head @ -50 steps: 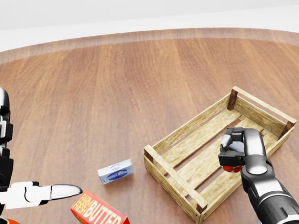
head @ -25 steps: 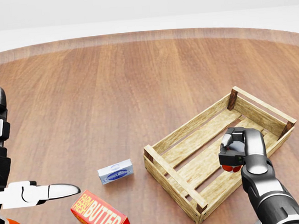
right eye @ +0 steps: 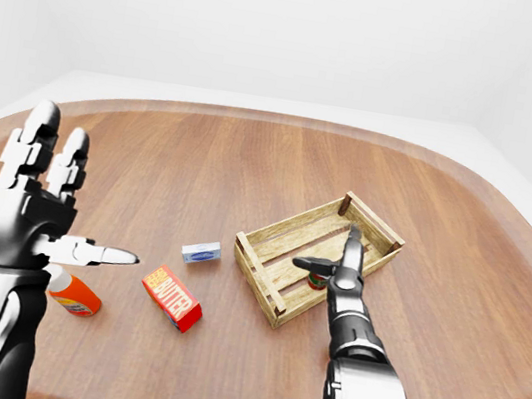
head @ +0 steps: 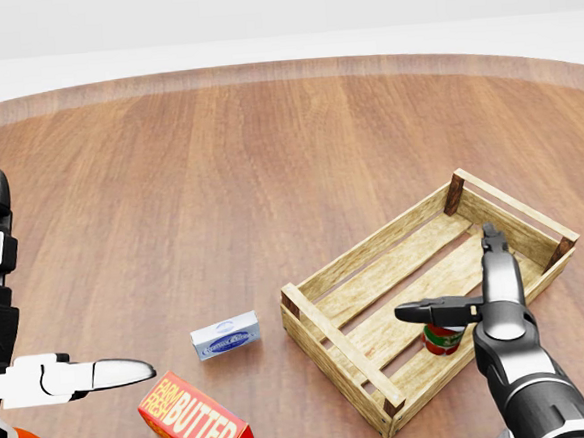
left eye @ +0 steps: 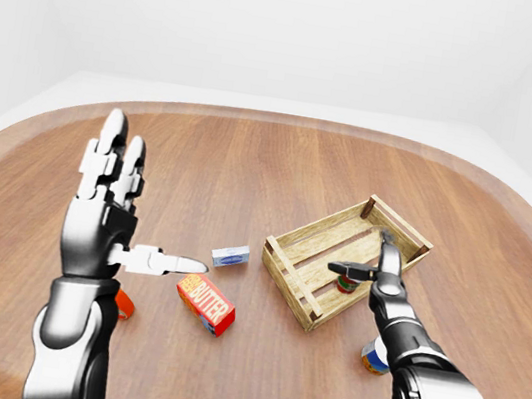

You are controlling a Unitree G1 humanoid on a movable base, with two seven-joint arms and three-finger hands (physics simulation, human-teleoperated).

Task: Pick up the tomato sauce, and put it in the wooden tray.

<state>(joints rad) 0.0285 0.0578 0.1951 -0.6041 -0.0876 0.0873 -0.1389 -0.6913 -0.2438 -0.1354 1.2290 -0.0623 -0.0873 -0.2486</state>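
Wooden table (head: pixel 267 151) carries the tray (head: pixel 326 277); the tomato sauce (head: pixel 442 340) stands inside it. Right hand (head: pixel 468 302) is spread apart above; next it should withdraw. Left hand (left eye: pixel 107 210) spread, empty.

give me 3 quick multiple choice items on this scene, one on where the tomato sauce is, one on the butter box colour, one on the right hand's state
1. Where is the tomato sauce can?
A. on the table beside the butter box
B. inside the wooden tray
C. held in the left hand

2. What colour is the butter box?
A. red
B. green
C. black

3. How is the right hand?
A. shut on the can
B. open above the can
C. flat on the table outside the tray

Key:
1 B: the tomato sauce can stands on the slats inside the wooden tray.
2 A: the butter box has a red body with pale lettering.
3 B: the right hand has its fingers spread apart over the can, none closed round it.
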